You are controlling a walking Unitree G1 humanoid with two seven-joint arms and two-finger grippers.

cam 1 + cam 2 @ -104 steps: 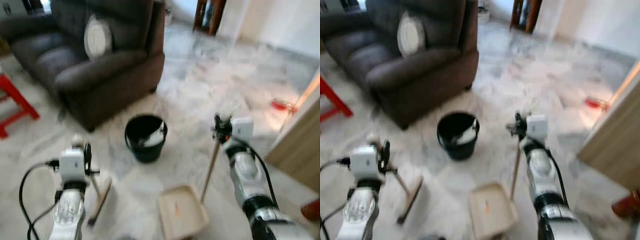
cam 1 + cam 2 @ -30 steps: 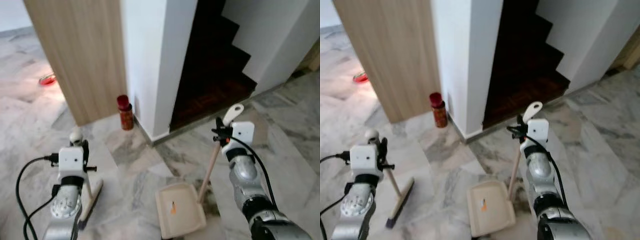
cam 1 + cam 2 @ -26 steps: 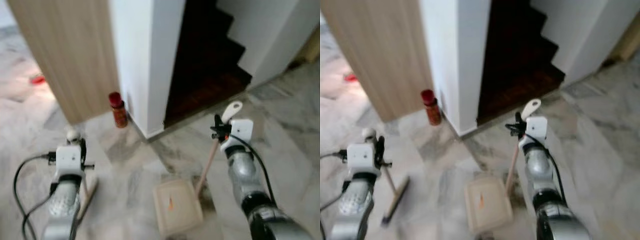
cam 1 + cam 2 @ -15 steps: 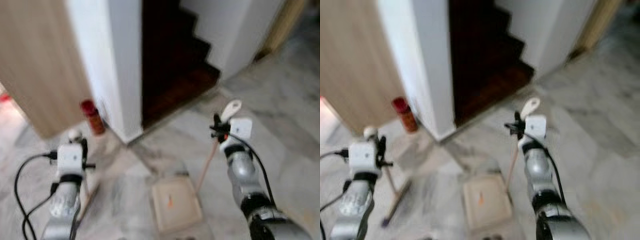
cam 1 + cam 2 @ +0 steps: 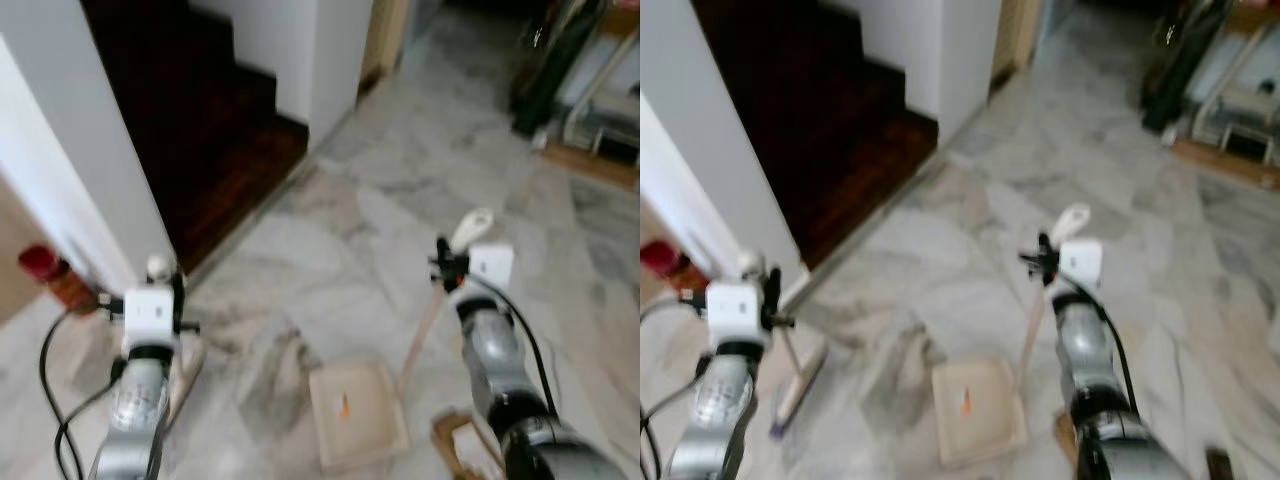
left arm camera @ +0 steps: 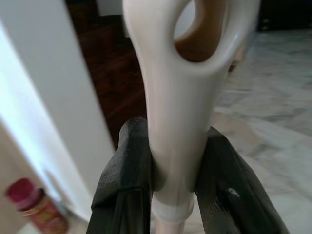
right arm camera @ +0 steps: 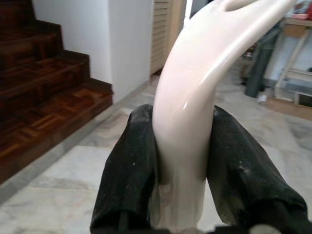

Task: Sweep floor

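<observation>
My left gripper (image 5: 166,288) is shut on the cream handle of a broom (image 5: 184,372), whose head rests on the marble floor beside my left arm. The left wrist view shows the black fingers (image 6: 127,165) clamped on that handle (image 6: 173,112). My right gripper (image 5: 446,268) is shut on the long handle of a beige dustpan (image 5: 357,418), which sits flat on the floor between my arms with a small orange bit (image 5: 343,405) in it. Black fingers (image 7: 234,165) squeeze the dustpan handle (image 7: 185,107) in the right wrist view.
Dark wooden stairs (image 5: 200,120) rise ahead on the left behind a white wall (image 5: 55,160). A red jar (image 5: 45,272) stands at the wall's foot. A cardboard scrap (image 5: 462,447) lies by my right arm. Shelves and clutter (image 5: 590,80) fill the far right; marble floor runs ahead.
The whole view has swung to the right: stairs and red jar slid left, and a cluttered room came in at the right. Both grippers keep their hold.
</observation>
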